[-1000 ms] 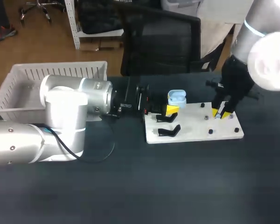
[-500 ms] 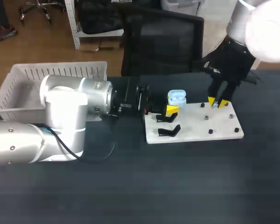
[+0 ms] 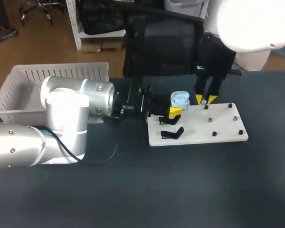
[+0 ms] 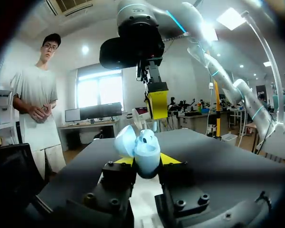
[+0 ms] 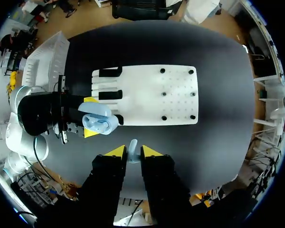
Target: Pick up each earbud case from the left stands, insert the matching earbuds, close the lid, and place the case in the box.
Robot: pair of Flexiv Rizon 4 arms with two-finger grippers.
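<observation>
Earbud case [image 4: 143, 151], pale blue with its lid hinged open, is pinched between the yellow tips of the left gripper [image 4: 146, 160], just over the far edge of the white board [image 3: 194, 129] near the board's far corner. It looks like smooth, hard, light plastic, stiff enough for a firm squeeze but slick and rounded. Holding the lower body across its sides, clear of lid and hinge, seems safest. The right gripper [image 5: 133, 152] hangs over the board's far edge, pressed onto a small pale earbud [image 5: 133, 147]. So tiny and glossy a piece would likely twist or slip if nudged. Black stands [image 3: 172, 133] occupy the board's left part. A white box [image 3: 19, 90] stands well to the board's left on the dark surface [image 3: 180, 190].
</observation>
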